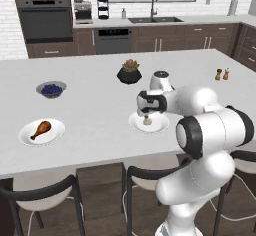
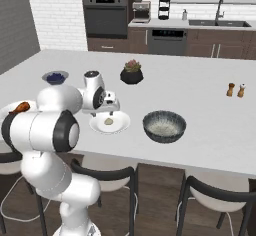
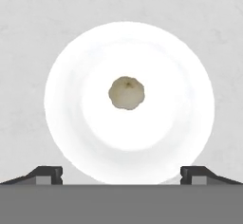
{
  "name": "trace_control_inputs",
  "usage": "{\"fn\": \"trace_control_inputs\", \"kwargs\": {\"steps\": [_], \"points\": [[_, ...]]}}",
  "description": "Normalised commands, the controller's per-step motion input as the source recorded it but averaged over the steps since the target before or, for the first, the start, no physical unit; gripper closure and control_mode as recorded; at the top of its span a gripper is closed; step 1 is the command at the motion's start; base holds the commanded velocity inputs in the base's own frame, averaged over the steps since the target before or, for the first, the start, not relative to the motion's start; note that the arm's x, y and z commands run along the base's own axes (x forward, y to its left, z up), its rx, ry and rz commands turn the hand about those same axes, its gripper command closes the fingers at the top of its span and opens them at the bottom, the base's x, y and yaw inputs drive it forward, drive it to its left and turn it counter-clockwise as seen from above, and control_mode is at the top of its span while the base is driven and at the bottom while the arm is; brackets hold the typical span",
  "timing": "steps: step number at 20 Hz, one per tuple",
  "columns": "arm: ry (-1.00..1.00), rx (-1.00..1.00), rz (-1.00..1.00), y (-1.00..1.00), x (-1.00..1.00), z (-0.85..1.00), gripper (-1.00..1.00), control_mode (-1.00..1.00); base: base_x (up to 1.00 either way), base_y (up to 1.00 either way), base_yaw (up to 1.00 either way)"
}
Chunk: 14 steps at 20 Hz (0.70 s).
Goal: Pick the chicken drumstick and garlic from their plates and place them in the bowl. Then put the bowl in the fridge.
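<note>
- A wide pale grey desk [image 2: 210,130] carries everything described here; places below are given relative to the white plate that holds the garlic.
- The white arm [image 1: 210,130] reaches out over the desk and bends down toward that plate.
- The plate with the garlic [image 2: 120,126] sits near the front edge of the desk. In the hand view it is a bright white round disc on the grey surface.
- A second white plate [image 1: 56,135] lies well apart from it, farther along the front edge, with the orange-brown chicken drumstick [image 1: 41,129] resting on it.
- The dark grey bowl [image 2: 164,126] stands just beside the garlic plate, on the side away from the drumstick plate. It looks empty, though its speckled inside is hard to read.
- A small bowl of blue berries [image 1: 51,89] sits farther back on the desk, beyond the drumstick plate.
- A black planter [image 2: 132,73] with a small plant stands behind the garlic plate.
- The hand [image 3: 121,175] hangs directly above the garlic plate, its two fingers spread wide apart and holding nothing.
- The garlic [image 3: 126,93], a small pale beige bulb, lies at the centre of its plate, below the fingers and clear of them.
- Two small shakers [image 2: 236,90] stand far off, beyond the bowl.
</note>
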Motion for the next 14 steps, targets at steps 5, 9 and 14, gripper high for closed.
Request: {"fn": "trace_control_inputs", "kwargs": {"steps": [5, 9, 14], "points": [[0.04, 0.15, 0.13, 0.00, 0.46, -0.20, -1.00, -1.00, 0.00, 0.00, 0.00], [0.03, 0.03, 0.11, 0.01, 0.55, -0.33, -1.00, -1.00, 0.00, 0.00, 0.00], [0.14, -0.04, 0.01, 0.03, 0.23, -0.43, -1.00, -1.00, 0.00, 0.00, 0.00]]}}
